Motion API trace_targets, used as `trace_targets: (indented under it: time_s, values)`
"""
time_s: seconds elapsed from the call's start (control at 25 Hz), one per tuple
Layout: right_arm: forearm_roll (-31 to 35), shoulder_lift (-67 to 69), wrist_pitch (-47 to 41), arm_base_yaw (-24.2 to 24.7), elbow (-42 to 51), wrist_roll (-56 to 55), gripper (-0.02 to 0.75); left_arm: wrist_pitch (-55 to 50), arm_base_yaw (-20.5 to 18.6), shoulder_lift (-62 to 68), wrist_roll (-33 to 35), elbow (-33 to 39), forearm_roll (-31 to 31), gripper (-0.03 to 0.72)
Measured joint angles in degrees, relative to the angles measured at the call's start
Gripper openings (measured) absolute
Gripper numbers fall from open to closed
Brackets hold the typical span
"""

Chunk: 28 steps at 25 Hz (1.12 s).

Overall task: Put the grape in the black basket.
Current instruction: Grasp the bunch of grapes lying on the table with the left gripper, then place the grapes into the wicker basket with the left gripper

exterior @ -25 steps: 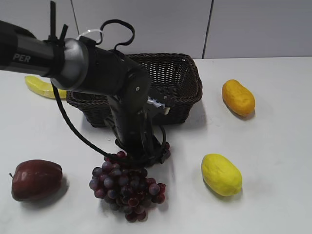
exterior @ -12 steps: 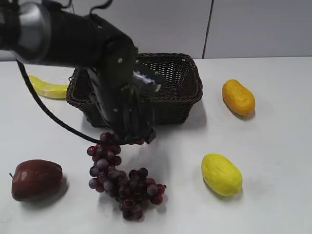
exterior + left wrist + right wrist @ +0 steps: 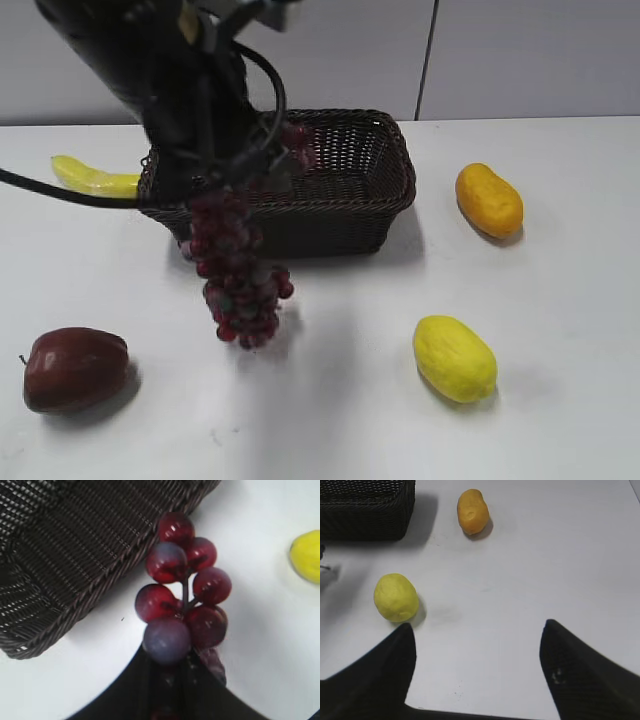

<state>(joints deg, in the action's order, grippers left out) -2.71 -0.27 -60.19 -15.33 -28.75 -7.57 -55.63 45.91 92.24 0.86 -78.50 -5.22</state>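
Left gripper (image 3: pixel 262 160): jaws pinching the grape (image 3: pixel 238 270) at the bunch's top; bunch hangs clear of the white desk (image 3: pixel 560 330), in front of the black basket's (image 3: pixel 370 190) near wall. Left wrist view: grape (image 3: pixel 182 595) beside the basket rim (image 3: pixel 75 570).
Right gripper (image 3: pixel 477 665): jaws spread, above bare desk.
Also on the desk: red apple (image 3: pixel 74 368), yellow lemon-like fruit (image 3: pixel 454 357), orange fruit (image 3: pixel 488 200), banana (image 3: pixel 92 178) left of the basket.
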Motion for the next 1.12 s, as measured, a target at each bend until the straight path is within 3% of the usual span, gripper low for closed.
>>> trace_targets:
  time_s: [0.32, 0.6, 0.92, 1.12]
  values:
    - [0.00, 0.00, 0.00, 0.00, 0.00, 0.00, 0.585, 0.58, 0.04, -13.10, 0.00, 0.00, -2.61, 0.078]
    - [0.00, 0.00, 0.00, 0.00, 0.00, 0.00, 0.585, 9.35, 0.11, -19.92, 0.00, 0.00, -7.54, 0.075]
    - [0.00, 0.00, 0.00, 0.00, 0.00, 0.00, 0.585, 29.37, -0.23, -19.26, 0.00, 0.07, -19.19, 0.074]
    - [0.00, 0.00, 0.00, 0.00, 0.00, 0.07, 0.585, 42.72, -3.79, -15.24, 0.05, 0.07, -21.46, 0.066]
